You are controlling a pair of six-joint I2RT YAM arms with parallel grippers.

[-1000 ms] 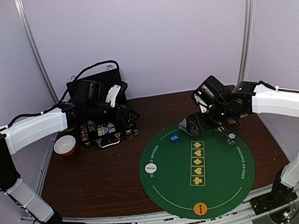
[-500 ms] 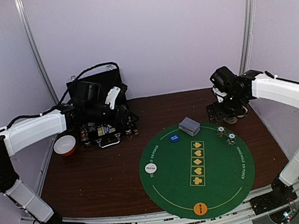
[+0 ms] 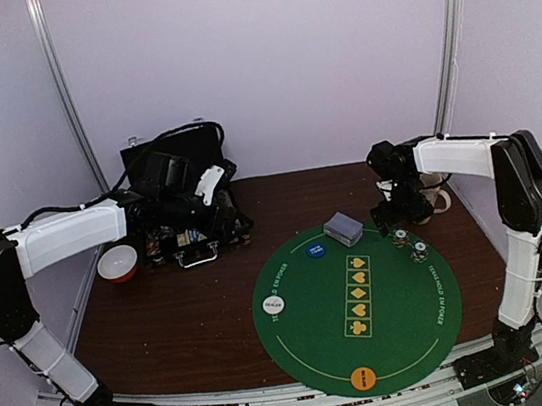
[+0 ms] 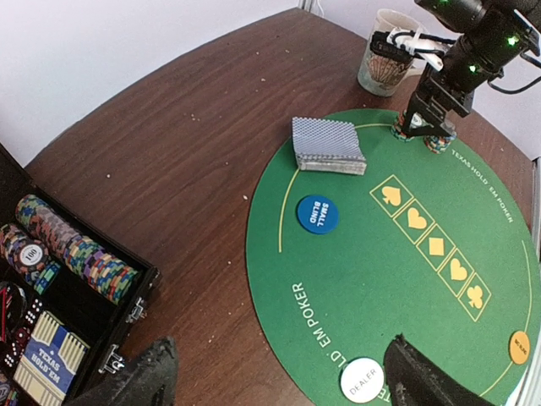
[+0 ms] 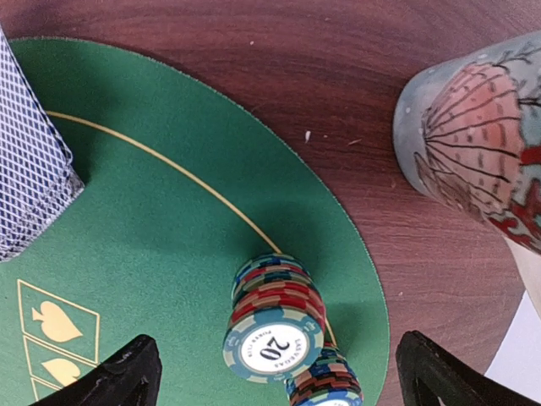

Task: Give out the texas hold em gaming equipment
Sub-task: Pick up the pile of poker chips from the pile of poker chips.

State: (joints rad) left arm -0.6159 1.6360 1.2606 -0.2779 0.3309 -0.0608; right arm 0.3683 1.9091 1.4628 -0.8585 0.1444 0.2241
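your right pincer [image 5: 279, 376] gapes wide over chip stacks [image 5: 275, 317] at lower centre; card deck [image 5: 30, 182] at left edge on the green mat [image 5: 152, 254]. your left pincer [image 4: 279, 376] also wide, empty, above the worktop [image 4: 194, 152].

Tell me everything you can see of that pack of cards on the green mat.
The pack of cards is a stack face down: grey-blue backs with fine crosshatching, thin white edges. It lies flat on the green mat near its far rim, beyond the blue disc. Nothing but the mat touches it.
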